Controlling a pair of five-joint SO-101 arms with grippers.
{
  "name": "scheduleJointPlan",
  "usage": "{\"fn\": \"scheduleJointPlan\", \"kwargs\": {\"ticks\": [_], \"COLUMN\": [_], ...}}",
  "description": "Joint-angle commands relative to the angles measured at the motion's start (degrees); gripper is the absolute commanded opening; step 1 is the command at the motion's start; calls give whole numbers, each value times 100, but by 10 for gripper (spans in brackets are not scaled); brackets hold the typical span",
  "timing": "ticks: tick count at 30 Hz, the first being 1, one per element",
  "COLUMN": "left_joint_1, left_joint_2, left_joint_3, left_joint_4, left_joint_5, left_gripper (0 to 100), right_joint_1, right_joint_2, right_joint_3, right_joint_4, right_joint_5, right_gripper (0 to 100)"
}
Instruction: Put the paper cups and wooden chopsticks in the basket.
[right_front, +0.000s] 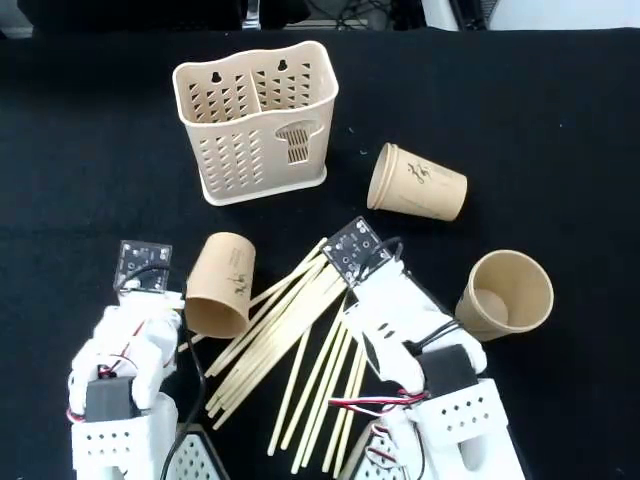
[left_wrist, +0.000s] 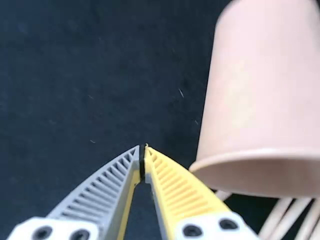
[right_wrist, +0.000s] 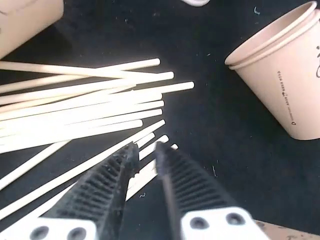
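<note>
The beige slotted basket (right_front: 255, 120) stands upright at the back. Three paper cups lie on their sides: two nested together right of the basket, one (right_front: 222, 283) by the left arm (right_front: 125, 370); a fourth stands upright right of the right arm (right_front: 410, 345). Several wooden chopsticks (right_front: 290, 340) lie fanned out between the arms. My left gripper (left_wrist: 142, 150) is shut and empty, just beside the near cup (left_wrist: 260, 100). My right gripper (right_wrist: 146, 149) hovers low over the chopstick ends (right_wrist: 85, 100), its fingers slightly apart with nothing between them; two nested cups lie beyond it.
Black cloth (right_front: 560, 120) covers the table, with free room at the left and the far right. Another cup's side (right_wrist: 25, 17) lies beyond the chopsticks in the right wrist view.
</note>
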Motion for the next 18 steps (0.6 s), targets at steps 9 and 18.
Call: {"fn": "scheduleJointPlan", "kwargs": {"ticks": [9,18], "left_joint_1": [-207,4], "left_joint_2": [-44,-44], "left_joint_3": [-426,-1191], "left_joint_4": [220,290], "left_joint_5": [-97,-105], "left_gripper": [249,250], "right_joint_1": [-53,-62], "right_joint_2": [-4,-13], "right_joint_3": [-198,-92], "right_joint_4": [-141,-229], "right_joint_5": [-624,-642], "right_gripper": [178,178]}}
